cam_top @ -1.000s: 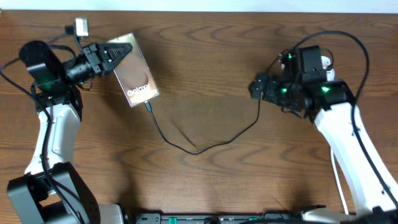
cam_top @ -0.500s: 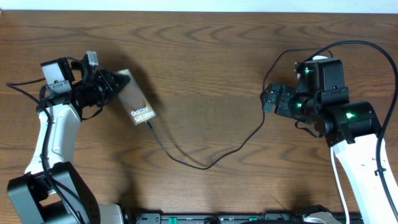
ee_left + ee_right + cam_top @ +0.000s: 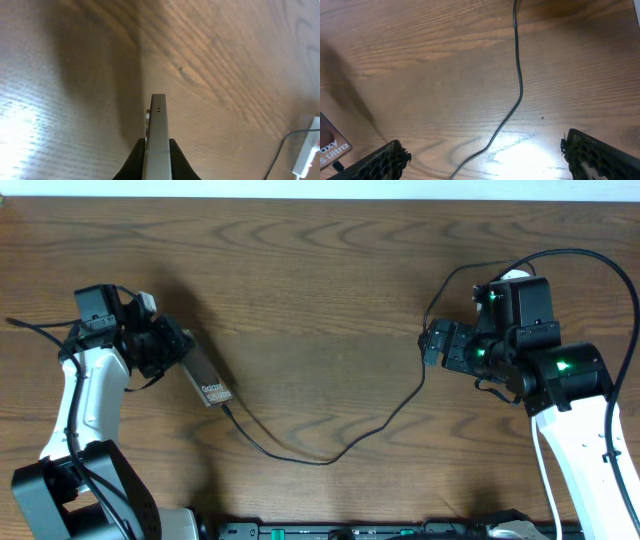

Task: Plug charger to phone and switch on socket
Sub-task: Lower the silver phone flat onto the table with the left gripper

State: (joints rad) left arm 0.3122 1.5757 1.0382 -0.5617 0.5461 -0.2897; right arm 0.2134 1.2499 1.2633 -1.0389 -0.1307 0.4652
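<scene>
Left fingers clamp the phone; right fingers gape, holding nothing.
The left pair is closed on the phone's two faces, so it stands edge-up at the left side of the worktop, its lettered face just showing from overhead. The charger meets the phone's near end, sags across the wood in a loose curve and climbs towards the right arm, whose spread fingers hover over a stretch of that cable.
</scene>
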